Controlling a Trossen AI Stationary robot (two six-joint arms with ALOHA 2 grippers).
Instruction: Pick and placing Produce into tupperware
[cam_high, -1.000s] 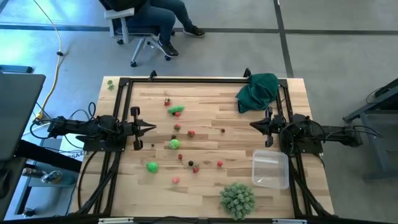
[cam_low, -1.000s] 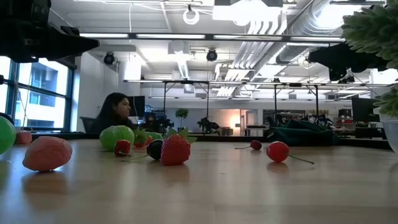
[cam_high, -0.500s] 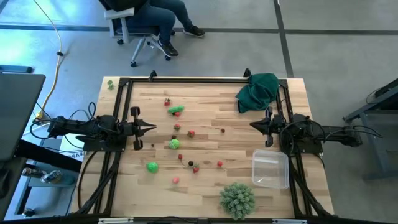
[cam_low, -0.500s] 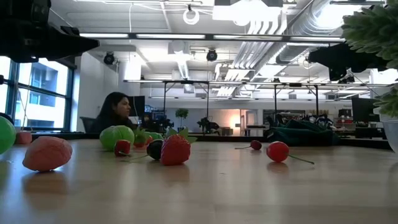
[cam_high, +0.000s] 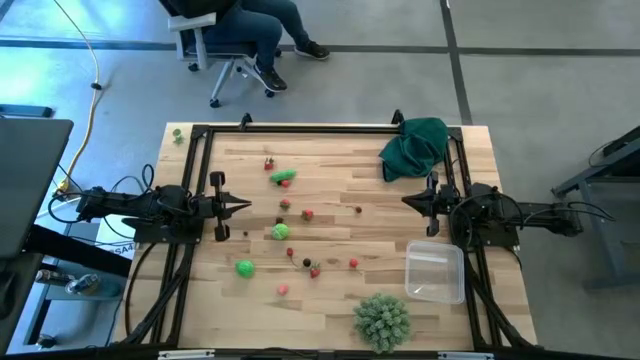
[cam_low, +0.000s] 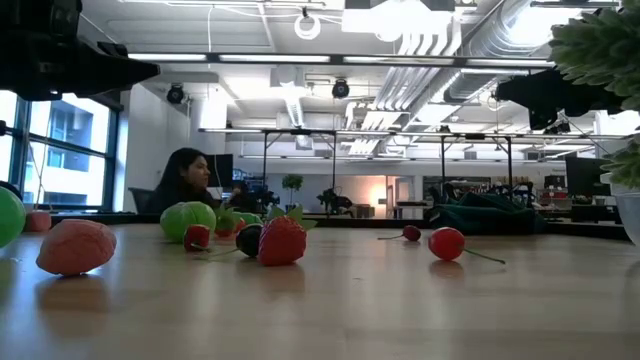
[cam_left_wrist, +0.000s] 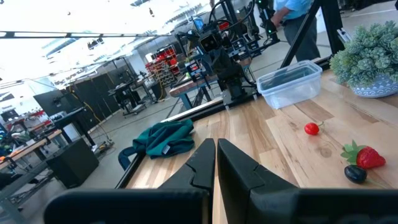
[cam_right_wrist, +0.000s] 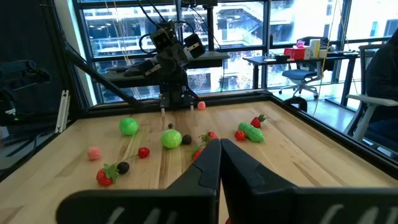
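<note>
High view: nothing has been put away yet. The tupperware (cam_high: 434, 272) is seen near the right edge of the bench (cam_high: 340, 300), and no produce is seen inside it. The produce (cam_high: 280, 232) is spread over the middle and left of the bench, well apart from the tupperware. The left gripper (cam_high: 243, 207) is held at the left edge and the right gripper (cam_high: 408, 201) at the right edge, just beside the tupperware. Both are clenched and nothing is held.

Low view: a strawberry (cam_low: 282, 241), a pink piece (cam_low: 76, 246), a cherry (cam_low: 446, 243) and a green ball (cam_low: 188, 219) are seen lying on the bench. None has been lifted.

Left wrist view: the tupperware (cam_left_wrist: 290, 83) is seen far across the bench, and it looks bare inside. A cherry (cam_left_wrist: 311, 129) and a strawberry (cam_left_wrist: 369, 157) lie nearer.

Right wrist view: the green and red pieces (cam_right_wrist: 171, 138) are seen lying on the wood. Every piece is judged to be left to do; the work has not been started.
</note>
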